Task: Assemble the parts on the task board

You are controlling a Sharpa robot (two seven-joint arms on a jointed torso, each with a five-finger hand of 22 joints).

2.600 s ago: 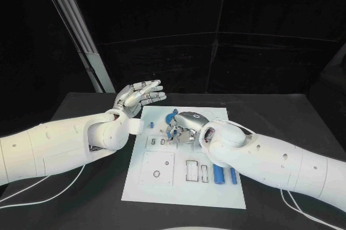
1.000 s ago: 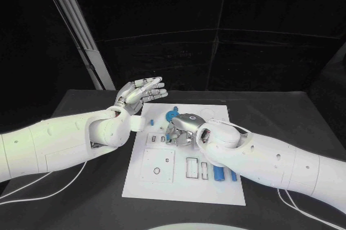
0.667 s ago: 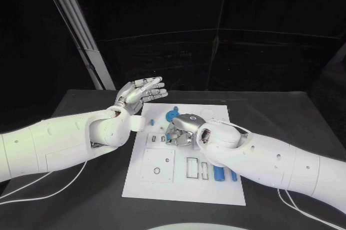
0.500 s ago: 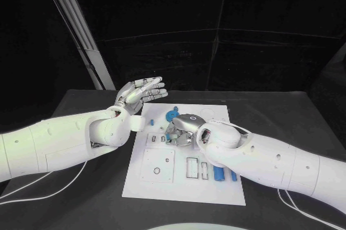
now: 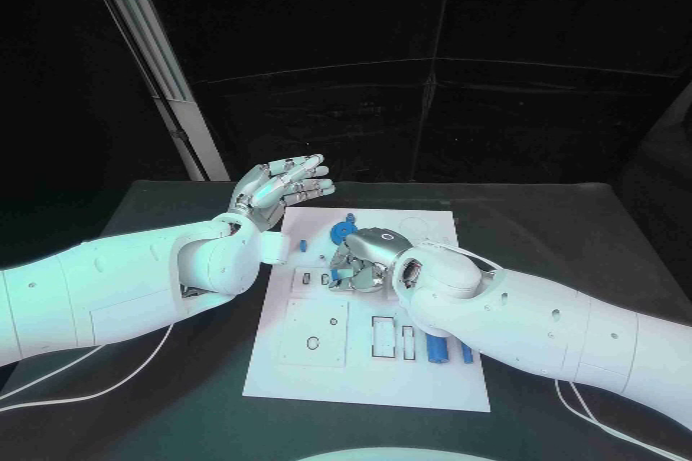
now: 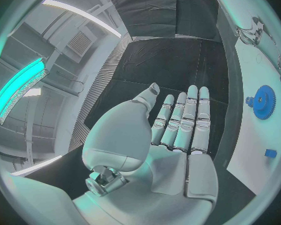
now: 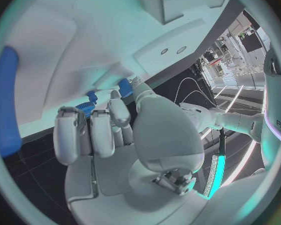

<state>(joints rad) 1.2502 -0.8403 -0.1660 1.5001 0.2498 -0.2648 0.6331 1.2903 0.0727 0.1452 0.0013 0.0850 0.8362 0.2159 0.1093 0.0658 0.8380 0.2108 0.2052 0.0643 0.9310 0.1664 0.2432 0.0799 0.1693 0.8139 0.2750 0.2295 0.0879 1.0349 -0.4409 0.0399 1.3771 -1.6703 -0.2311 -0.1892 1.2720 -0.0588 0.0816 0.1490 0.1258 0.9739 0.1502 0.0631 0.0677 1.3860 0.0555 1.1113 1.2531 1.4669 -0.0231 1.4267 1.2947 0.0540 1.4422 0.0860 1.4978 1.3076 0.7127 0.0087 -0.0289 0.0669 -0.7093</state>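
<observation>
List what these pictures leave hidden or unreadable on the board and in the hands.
- Head view: the right hand covers the board beneath it, so what its fingers hold, if anything, is hidden.
- Right wrist view: a blue part peeks past the curled fingers; grip unclear.
- Head view: the right forearm partly covers the blue pegs.
- Left wrist view: the circle's rim cuts off the board past the blue gear.

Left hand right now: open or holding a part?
Open. The left hand is raised beside the task board, fingers straight and apart, palm bare.
</observation>
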